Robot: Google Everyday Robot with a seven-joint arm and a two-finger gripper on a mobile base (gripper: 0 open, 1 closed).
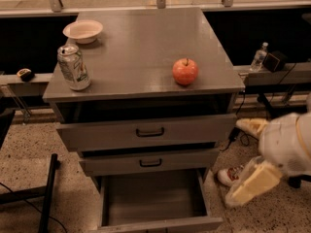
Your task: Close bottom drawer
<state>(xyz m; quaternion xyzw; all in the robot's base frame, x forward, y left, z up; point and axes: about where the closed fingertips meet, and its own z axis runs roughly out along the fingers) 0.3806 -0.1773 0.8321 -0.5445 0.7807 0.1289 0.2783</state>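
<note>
The grey cabinet has three drawers. The bottom drawer (153, 198) is pulled far out, its plain grey tray is empty, and its front panel (160, 225) lies at the picture's lower edge; its handle is hidden. The mid drawer (150, 162) and the top drawer (148, 131) stand slightly out, each with a black handle. My gripper (236, 161) is to the right of the cabinet at the height of the lower drawers. It is open and empty, with its cream fingers (252, 184) pointing left, apart from the drawer.
On the cabinet top (141, 47) stand a red apple (185, 71), a soda can (74, 67) and a white bowl (83, 31). A water bottle (259, 57) stands on a ledge at the right. A sneaker (226, 175) is on the floor by the drawer's right side. A black stand leg (47, 193) is at the left.
</note>
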